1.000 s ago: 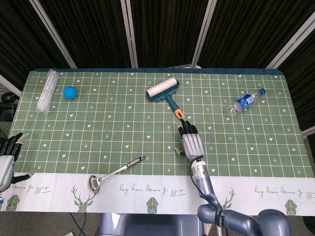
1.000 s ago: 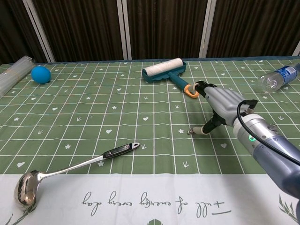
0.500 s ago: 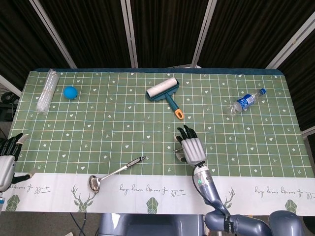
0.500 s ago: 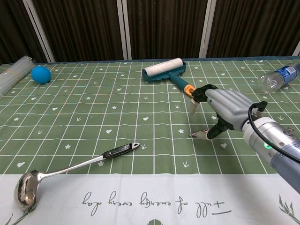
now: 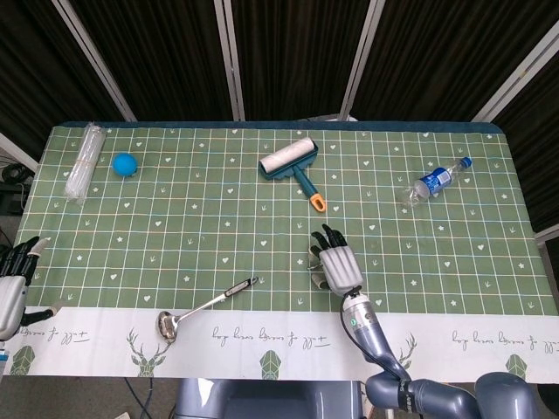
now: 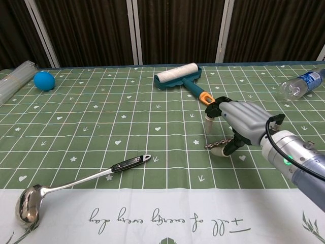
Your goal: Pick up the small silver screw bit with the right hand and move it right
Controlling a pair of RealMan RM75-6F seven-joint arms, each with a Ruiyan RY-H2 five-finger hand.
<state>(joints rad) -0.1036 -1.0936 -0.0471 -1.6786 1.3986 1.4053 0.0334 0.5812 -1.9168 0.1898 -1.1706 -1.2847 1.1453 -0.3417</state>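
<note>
The small silver screw bit (image 6: 214, 146) lies on the green checked cloth (image 6: 101, 122), right of centre. My right hand (image 6: 242, 121) hovers over it with fingers curled forward and apart from the thumb. The thumb tip touches the bit's left end, and no finger closes on the bit. In the head view the right hand (image 5: 337, 265) covers the bit. My left hand (image 5: 12, 284) rests at the table's near left edge, fingers apart and holding nothing.
A teal lint roller (image 6: 179, 76) with an orange-tipped handle lies just beyond the right hand. A metal ladle (image 6: 76, 183) lies near the front left. A blue ball (image 5: 125, 163) and a clear plastic roll (image 5: 85, 161) sit far left, a water bottle (image 5: 437, 182) far right.
My right hand has drawn back from the roller handle toward the near edge and lowered. The bit still lies beside the thumb. The left hand has not moved.
</note>
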